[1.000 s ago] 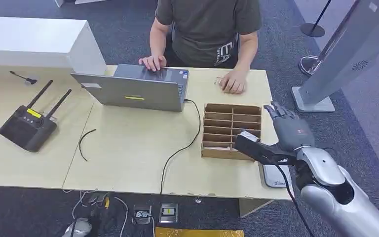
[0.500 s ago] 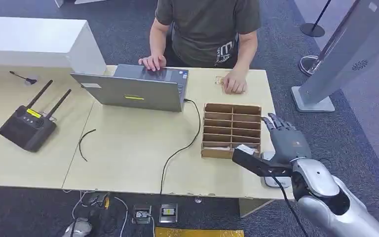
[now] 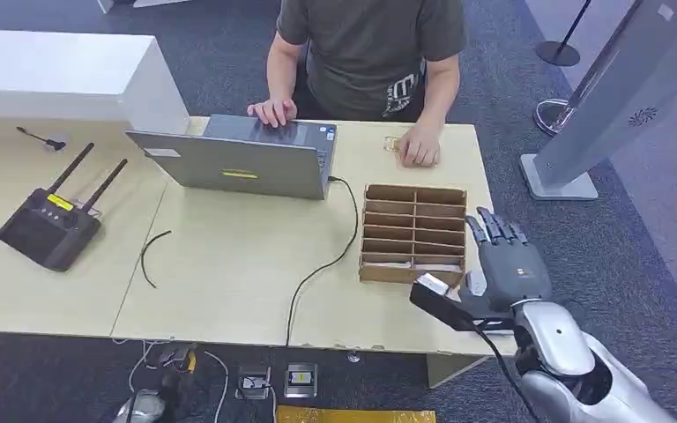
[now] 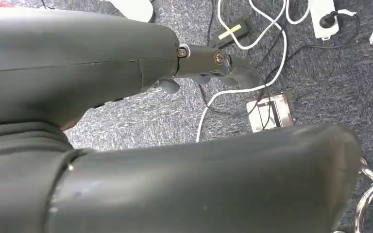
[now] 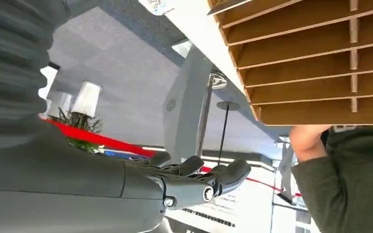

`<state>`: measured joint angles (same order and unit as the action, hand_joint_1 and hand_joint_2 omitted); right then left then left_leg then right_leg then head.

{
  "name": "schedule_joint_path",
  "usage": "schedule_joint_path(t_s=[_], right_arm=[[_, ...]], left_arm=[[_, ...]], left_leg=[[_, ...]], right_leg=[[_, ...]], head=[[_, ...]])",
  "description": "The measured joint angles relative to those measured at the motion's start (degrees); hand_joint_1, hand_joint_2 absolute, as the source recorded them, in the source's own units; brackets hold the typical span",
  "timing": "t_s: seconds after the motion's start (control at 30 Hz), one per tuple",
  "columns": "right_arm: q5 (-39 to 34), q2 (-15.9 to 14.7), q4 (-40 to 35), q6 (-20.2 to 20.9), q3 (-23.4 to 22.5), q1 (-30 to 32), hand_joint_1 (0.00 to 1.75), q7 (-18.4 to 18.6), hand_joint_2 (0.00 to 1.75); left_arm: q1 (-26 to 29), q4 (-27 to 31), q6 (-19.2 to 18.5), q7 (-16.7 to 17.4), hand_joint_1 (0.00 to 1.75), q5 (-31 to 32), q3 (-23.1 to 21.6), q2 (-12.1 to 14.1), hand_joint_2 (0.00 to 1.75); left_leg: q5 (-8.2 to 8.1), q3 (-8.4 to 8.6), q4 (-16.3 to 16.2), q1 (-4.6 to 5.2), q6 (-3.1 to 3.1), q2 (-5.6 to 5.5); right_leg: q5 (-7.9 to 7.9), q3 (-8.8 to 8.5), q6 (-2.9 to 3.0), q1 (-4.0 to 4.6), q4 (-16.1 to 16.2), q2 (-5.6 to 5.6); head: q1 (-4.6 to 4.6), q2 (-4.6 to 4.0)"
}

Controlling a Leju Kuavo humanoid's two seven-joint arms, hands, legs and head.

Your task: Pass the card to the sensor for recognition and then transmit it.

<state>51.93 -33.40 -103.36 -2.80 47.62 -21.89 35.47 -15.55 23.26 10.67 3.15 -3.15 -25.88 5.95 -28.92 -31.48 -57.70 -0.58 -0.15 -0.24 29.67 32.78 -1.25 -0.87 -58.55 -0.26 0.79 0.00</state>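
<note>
My right hand point(image 3: 504, 263) hovers flat, fingers straight and apart, just right of the wooden slotted rack point(image 3: 414, 233) at the table's front right corner. It holds nothing that I can see. In the right wrist view the same hand point(image 5: 194, 180) is spread and empty, with the rack's slots point(image 5: 301, 58) close by. A sliver of the pale sensor pad point(image 3: 496, 324) peeks out beneath the hand at the table edge. My left hand point(image 4: 209, 63) hangs over the floor with nothing in it.
A person sits behind the table point(image 3: 229, 264), one hand on the laptop point(image 3: 245, 159) and the other hand point(image 3: 419, 150) resting beyond the rack. A black router point(image 3: 50, 226) stands at the left. A cable point(image 3: 317, 269) crosses the table. A grey kiosk point(image 3: 617, 97) stands to the right.
My right hand has drawn back along the rack's right side toward the table's front edge and now covers most of the sensor pad. The person has barely moved.
</note>
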Motion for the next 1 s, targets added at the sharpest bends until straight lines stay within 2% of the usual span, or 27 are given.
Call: schedule_joint_path(t_s=[0.2,1.0], right_arm=[[-1.6,0.6,1.9,-6.2,1.4,0.7,0.0,-0.9,1.75],[-5.5,3.3,7.4,-11.3,6.0,0.1,0.0,-1.4,1.75]], left_arm=[[0.0,0.0,-0.5,0.0,0.0,-0.7,0.0,0.0,0.0],[-0.1,0.0,-2.0,0.0,0.0,-2.6,-0.1,0.0,0.0]], left_leg=[[0.0,-0.01,0.0,-0.02,0.0,0.0],[0.0,-0.01,0.0,-0.06,0.0,-0.01]], right_leg=[[0.0,0.0,0.0,0.01,0.0,0.0],[0.0,-0.01,0.0,0.05,0.0,-0.01]], head=[[-0.02,0.0],[-0.02,0.0]])
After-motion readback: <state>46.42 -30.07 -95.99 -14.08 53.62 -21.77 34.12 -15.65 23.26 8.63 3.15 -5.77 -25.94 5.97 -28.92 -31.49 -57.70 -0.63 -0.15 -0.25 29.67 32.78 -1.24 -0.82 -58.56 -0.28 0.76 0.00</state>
